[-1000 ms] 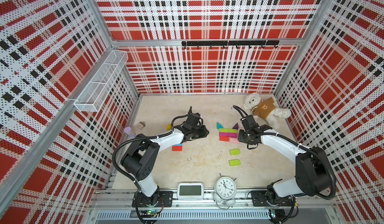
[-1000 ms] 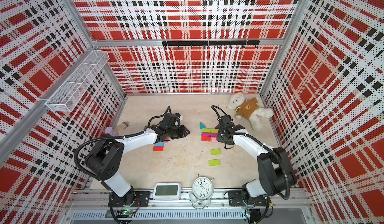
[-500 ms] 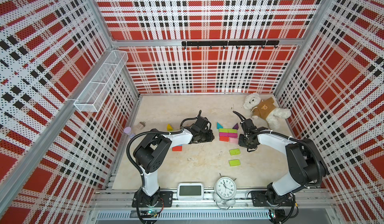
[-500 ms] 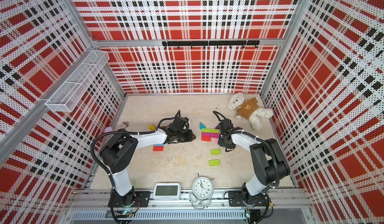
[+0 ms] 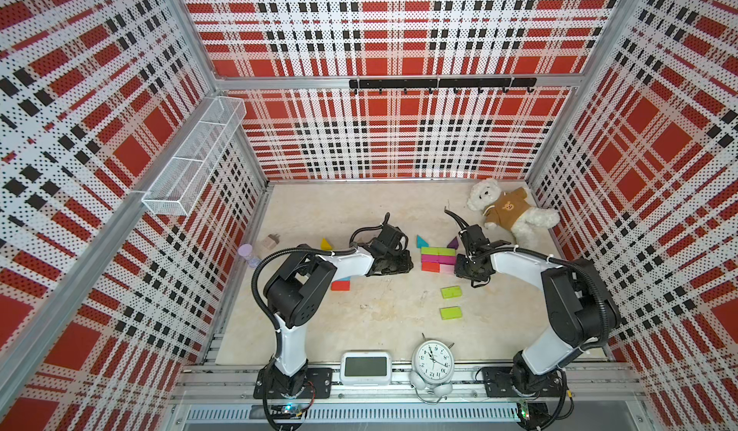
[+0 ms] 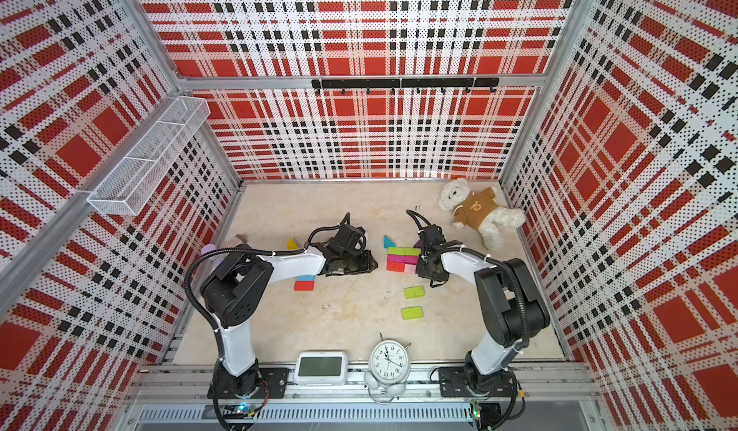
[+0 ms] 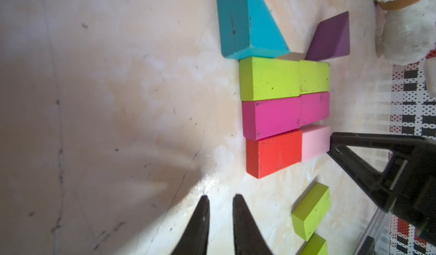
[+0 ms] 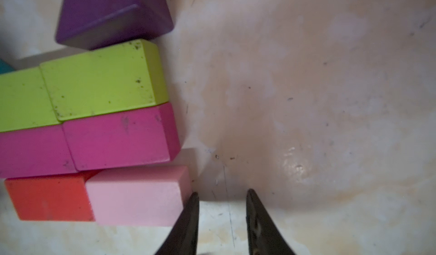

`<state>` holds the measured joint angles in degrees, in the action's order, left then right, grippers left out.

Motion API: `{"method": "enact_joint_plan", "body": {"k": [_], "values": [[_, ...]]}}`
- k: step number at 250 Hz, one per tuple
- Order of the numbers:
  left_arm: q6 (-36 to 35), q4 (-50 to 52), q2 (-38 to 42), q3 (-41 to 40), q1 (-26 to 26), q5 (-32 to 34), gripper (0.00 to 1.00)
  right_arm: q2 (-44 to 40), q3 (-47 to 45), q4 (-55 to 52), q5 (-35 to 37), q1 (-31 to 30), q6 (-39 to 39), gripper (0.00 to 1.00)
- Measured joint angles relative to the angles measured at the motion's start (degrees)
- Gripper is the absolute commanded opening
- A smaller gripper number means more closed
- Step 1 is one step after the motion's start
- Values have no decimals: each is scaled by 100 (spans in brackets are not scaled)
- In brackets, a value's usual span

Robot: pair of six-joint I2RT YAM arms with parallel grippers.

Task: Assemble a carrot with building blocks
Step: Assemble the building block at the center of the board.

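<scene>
Right end effector (image 8: 223,192) seemingly touches pale-pink rectangular brick (image 8: 136,194).

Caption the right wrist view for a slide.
Right gripper, open and empty, beside the pink brick that adjoins the magenta brick.

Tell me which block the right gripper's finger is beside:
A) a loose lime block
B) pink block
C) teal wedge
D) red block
B: in the right wrist view, the right gripper has one finger right at the end of the pink block, and the gap between its jaws is empty.
</scene>
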<state>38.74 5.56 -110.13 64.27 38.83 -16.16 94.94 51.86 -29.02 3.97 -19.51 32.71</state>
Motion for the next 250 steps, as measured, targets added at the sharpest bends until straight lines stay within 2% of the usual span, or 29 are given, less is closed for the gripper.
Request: {"method": "enact_joint_plan", "body": {"k": [250], "values": [[68, 2, -417, 354, 221, -168, 22, 114, 203, -31, -9, 0, -44, 37]]}}
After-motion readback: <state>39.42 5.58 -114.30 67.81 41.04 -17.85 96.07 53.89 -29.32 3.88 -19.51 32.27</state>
